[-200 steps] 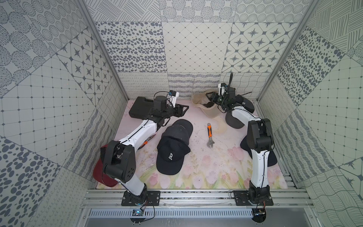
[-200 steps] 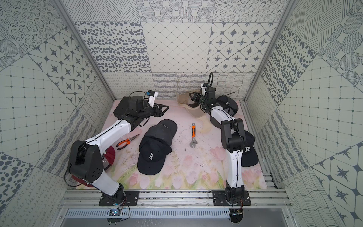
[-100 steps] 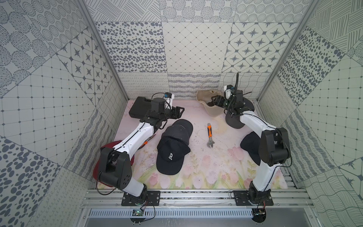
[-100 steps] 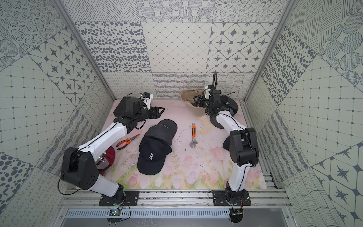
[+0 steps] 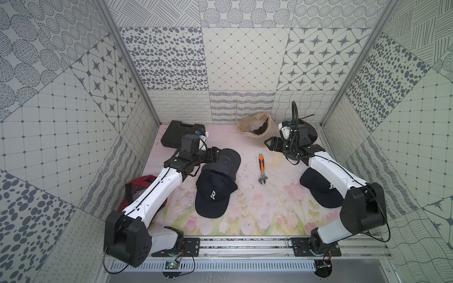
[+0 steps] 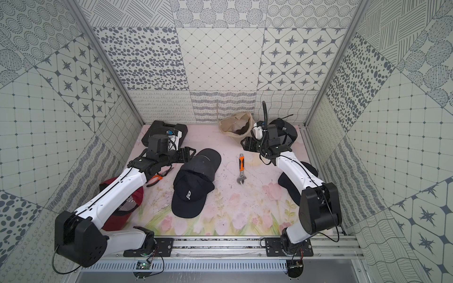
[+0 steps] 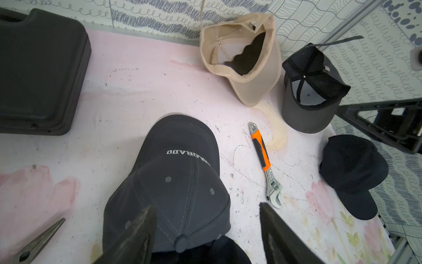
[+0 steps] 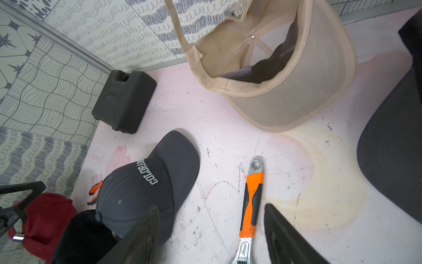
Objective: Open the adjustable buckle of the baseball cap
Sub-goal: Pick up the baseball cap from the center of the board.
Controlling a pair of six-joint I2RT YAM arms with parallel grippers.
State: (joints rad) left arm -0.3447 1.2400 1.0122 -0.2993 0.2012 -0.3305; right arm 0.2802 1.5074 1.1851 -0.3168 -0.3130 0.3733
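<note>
My right claw [image 8: 211,206] stands released, jaws wide with nothing between them, hanging over the table [image 5: 247,198] with the orange-handled wrench [image 8: 251,201] directly beneath it; the stamp on the wrench head is too small for me to read. Just ahead of that claw, with no contact that I can see, lies the tan cap [image 8: 296,91], upside down. Its metal buckle [image 8: 236,10] sits on one side of the rear gap, and its strap [image 8: 177,29] runs up the back wall, clear of the buckle. On that claw's right sits a black cap [image 7: 308,114], also upside down, with no writing I can make out. My left claw [image 7: 206,206] is likewise released and empty, poised above the crown of a grey cap [image 7: 180,160] that reads "COLORADO" in white capitals across its front. Nearer my base than that claw, the grey cap's back rests on a navy cap [image 5: 213,196] bearing a white "R". A second navy cap [image 5: 321,188] under my right arm shows part of a white "R" too. The black case [image 8: 123,100] beyond the left claw carries an embossed mark I cannot read. Pliers [image 6: 157,177] and a red cap [image 8: 48,212] lie beside my left arm.
</note>
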